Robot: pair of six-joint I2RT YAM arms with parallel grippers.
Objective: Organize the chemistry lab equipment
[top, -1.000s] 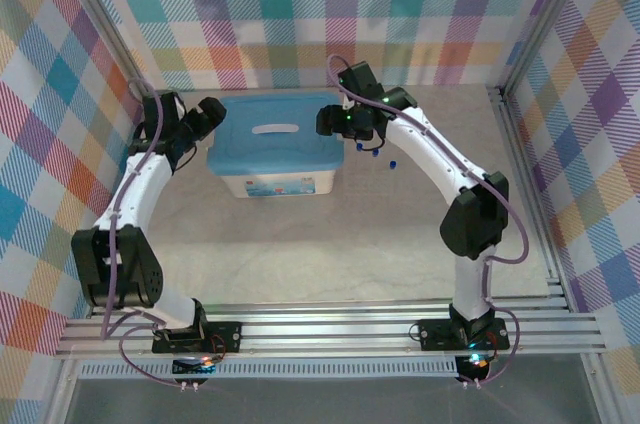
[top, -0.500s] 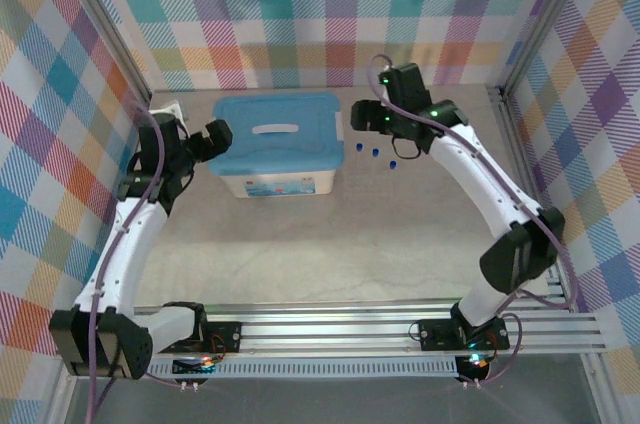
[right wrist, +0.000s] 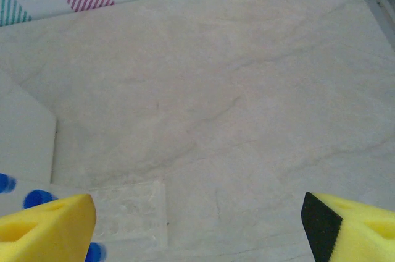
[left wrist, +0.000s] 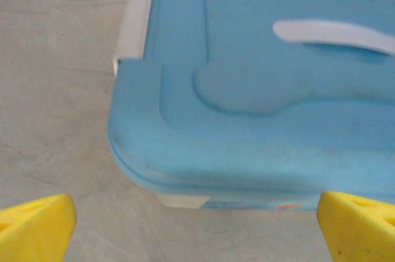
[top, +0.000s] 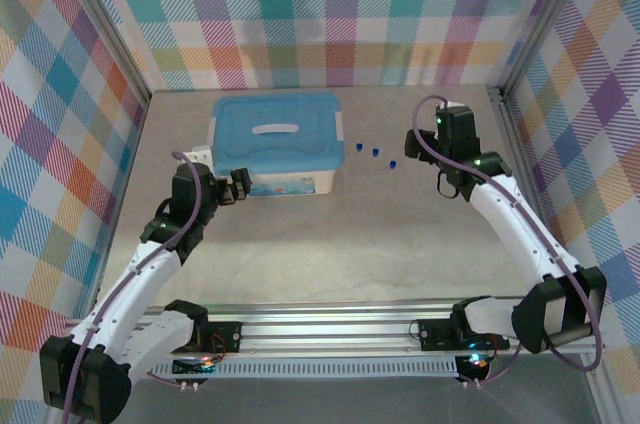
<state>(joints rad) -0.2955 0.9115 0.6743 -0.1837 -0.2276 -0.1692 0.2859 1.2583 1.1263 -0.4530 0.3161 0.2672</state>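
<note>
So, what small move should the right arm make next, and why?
Probably swing the right gripper left toward the blue-capped tubes: its jaws are open and empty, and the tubes sit out on the table, right of the box, whose lid is on.

This was a robot test cell. Bright plaid cloth walls [top: 330,14] and silver aluminium frame rails [top: 340,329] enclosed a grey stone-look tabletop [top: 350,234] bearing two white jointed arms [top: 140,279].

top cam high behind arms, whole tabletop [top: 330,234]; l wrist close on lid [left wrist: 259,89], r wrist low by caps [right wrist: 38,199], both also in top.
</note>
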